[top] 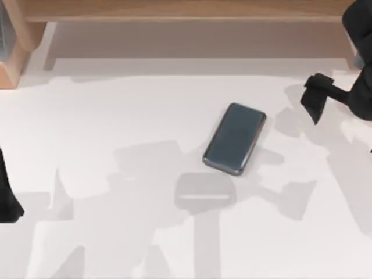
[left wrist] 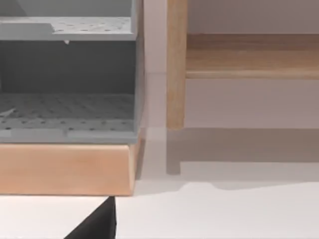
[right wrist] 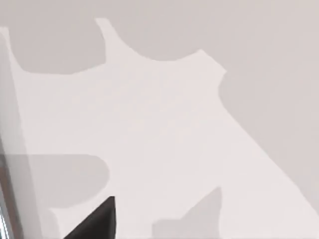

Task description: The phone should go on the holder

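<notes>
You see the phone, a flat dark grey-blue slab with rounded corners and a glossy face, lying flat on the white table a little right of centre, its long axis tilted so the far end leans right. Nothing touches it. Just near of it you find only a grey shadow on the table. Your right gripper hangs over the far right of the table, well apart from the phone; you cannot tell how its fingers stand. Your left arm sits parked at the left edge. A light wooden shelf frame runs along the far side, with a grey perforated shelf unit at far left.
</notes>
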You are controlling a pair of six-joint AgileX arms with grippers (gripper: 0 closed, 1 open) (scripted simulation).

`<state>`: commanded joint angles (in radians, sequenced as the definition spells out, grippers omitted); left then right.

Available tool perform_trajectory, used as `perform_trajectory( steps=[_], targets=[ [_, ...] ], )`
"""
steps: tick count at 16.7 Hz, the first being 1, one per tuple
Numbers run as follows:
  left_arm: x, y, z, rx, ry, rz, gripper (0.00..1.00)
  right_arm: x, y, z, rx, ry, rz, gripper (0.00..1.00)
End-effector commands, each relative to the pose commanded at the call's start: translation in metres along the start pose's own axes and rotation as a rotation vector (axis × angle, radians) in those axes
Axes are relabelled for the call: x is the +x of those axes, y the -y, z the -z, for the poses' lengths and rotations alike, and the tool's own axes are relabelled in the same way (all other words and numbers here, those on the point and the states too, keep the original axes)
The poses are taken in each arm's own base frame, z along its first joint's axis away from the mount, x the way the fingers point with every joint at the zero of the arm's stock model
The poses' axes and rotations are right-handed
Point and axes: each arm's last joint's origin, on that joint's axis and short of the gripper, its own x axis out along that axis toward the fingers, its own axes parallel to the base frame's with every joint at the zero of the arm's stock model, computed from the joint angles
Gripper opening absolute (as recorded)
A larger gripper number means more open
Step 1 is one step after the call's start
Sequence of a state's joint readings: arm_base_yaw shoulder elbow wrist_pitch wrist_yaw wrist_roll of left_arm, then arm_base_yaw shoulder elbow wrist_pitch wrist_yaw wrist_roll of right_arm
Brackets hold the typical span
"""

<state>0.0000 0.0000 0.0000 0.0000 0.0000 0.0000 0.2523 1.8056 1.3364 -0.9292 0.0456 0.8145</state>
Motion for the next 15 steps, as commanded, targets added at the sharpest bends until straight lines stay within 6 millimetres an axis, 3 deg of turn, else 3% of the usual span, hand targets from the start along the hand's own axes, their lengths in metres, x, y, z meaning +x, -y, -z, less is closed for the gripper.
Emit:
perform_trajectory(
  steps=[4, 8, 12, 15],
  targets=[
    [0.0, 0.0, 0.0, 0.0, 0.0, 0.0, 1.0, 0.032, -0.065, -0.009, 0.0, -0.106, 0.112, 1.0],
    [0.0, 0.0, 0.0, 0.0, 0.0, 0.0, 1.0, 0.046, -0.121, -0.001, -0.038, -0.14, 0.138, 1.0],
    [0.0, 0.0, 0.0, 0.0, 0.0, 0.0, 1.0, 0.048, -0.159, 0.011, -0.089, -0.141, 0.114, 1.0],
    [0.0, 0.0, 0.0, 0.0, 0.0, 0.0, 1.0, 0.041, -0.172, 0.018, -0.115, -0.131, 0.084, 1.0]
  ],
)
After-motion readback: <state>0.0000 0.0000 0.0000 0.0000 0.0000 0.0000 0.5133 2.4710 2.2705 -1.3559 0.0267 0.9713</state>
